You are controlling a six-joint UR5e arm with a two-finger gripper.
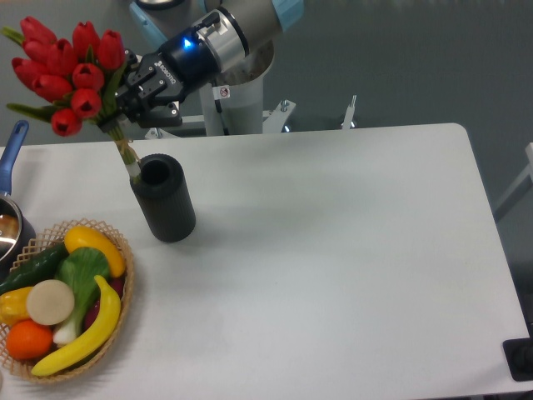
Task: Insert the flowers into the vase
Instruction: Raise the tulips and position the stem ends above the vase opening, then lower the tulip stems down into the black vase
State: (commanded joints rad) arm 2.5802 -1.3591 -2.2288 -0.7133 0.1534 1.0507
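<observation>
Place: probably a lab | bare white table [333,250], grey wall (plain), arm pedestal [237,104]

Matt black cylindrical vase [163,202], left of centre, dull and without shine. Smooth, slightly satiny red tulip heads on thin green stems, the bunch of flowers [71,71] at upper left. Black, hard-looking hand [140,90] of moulded plastic or metal, which one not clear, with a glossy blue-lit ring behind it. Brushed grey metal arm segments with pale blue plastic caps [237,21] at the top. Smooth matt white tabletop [333,250]. Woven tan wicker basket [123,321] at lower left, rough and open-weave, with glossy plastic-looking fruit and vegetables [62,300]. Shiny metal pot [10,229] with a blue handle at the left edge.
</observation>
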